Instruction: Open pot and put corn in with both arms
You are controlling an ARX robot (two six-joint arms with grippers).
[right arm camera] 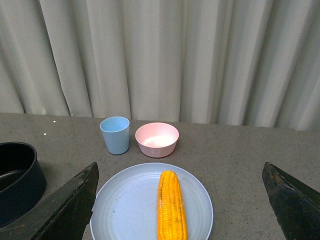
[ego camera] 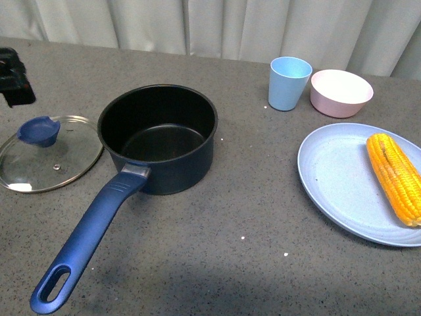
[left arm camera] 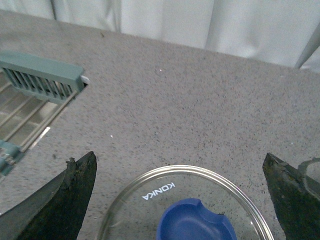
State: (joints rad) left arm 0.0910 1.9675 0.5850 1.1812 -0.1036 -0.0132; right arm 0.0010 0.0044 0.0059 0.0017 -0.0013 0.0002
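Note:
The dark navy pot point(ego camera: 159, 135) stands open in the middle of the table, its long blue handle point(ego camera: 89, 241) pointing toward me. Its glass lid point(ego camera: 49, 153) with the blue knob point(ego camera: 39, 130) lies flat on the table just left of it. My left gripper point(left arm camera: 182, 197) hangs open above that lid point(left arm camera: 150, 200), its fingers wide on both sides of the knob point(left arm camera: 195, 222) and clear of it. The yellow corn point(ego camera: 395, 176) lies on a pale blue plate point(ego camera: 335, 178) at the right. My right gripper point(right arm camera: 177, 202) is open above the corn point(right arm camera: 171, 206), not touching it.
A light blue cup point(ego camera: 289, 82) and a pale pink bowl point(ego camera: 341, 92) stand behind the plate. A green-edged metal rack point(left arm camera: 35, 100) lies beyond the lid in the left wrist view. White curtains close off the back of the grey table point(ego camera: 263, 217).

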